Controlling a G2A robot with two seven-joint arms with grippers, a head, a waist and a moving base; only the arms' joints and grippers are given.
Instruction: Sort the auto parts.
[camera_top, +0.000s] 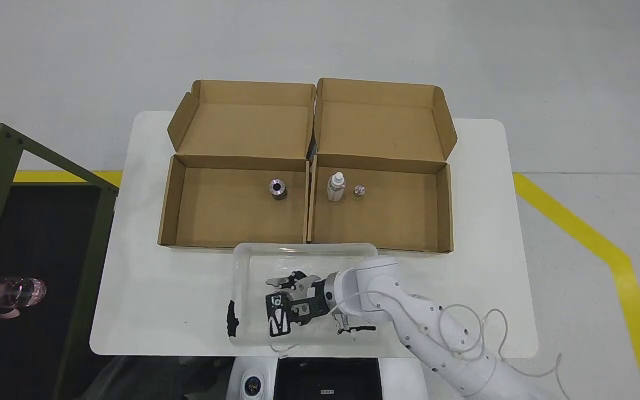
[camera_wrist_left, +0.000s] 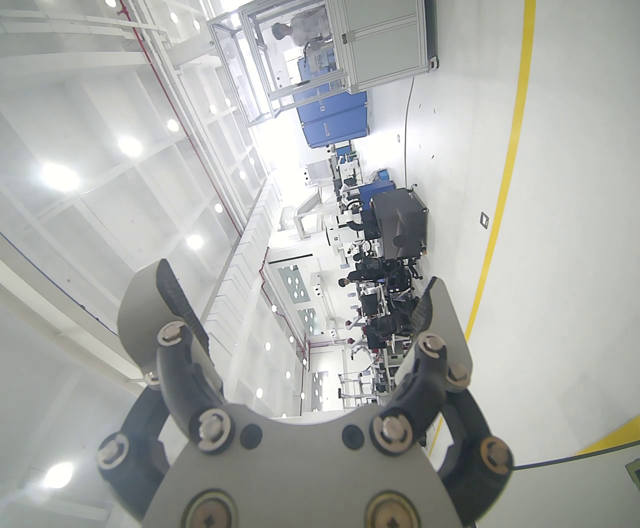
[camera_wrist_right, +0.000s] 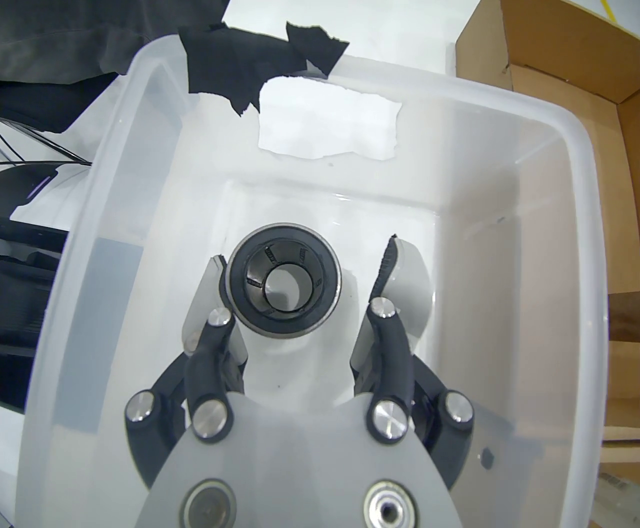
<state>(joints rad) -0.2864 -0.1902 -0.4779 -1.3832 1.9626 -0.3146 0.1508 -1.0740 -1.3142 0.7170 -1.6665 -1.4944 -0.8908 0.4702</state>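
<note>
1. Top view, over white table (camera_top: 480, 250): two open cardboard boxes side by side toward the far edge, lids folded back, with clear bin (camera_top: 300, 247) just in front of them at the near edge.
2. Inside left box (camera_top: 200, 215): a single round metal part (camera_top: 275, 187), resting on the floor near the far wall, closer to the wall next to the other box.
3. Inside right box (camera_top: 400, 210): white part (camera_top: 337, 186) standing near the left wall, with small part (camera_top: 360, 190) just beside it, the two slightly apart.
4. Right gripper (camera_top: 285, 305) down inside bin, its white arm coming in over the bin's right end.
5. Right wrist view: fingers spread, not clamped on anything. Dark bearing (camera_wrist_right: 285, 282) with a metal rim on bin floor between them, bore facing the camera, touching one finger (camera_wrist_right: 205, 300) and clear of the other.
6. Torn black tape (camera_wrist_right: 240, 65) stuck over bin rim at the end ahead of the fingers.
7. Left wrist view: left gripper (camera_wrist_left: 300, 280) released and holding nothing, fingers wide apart, aimed away from table into a bright hall.
</note>
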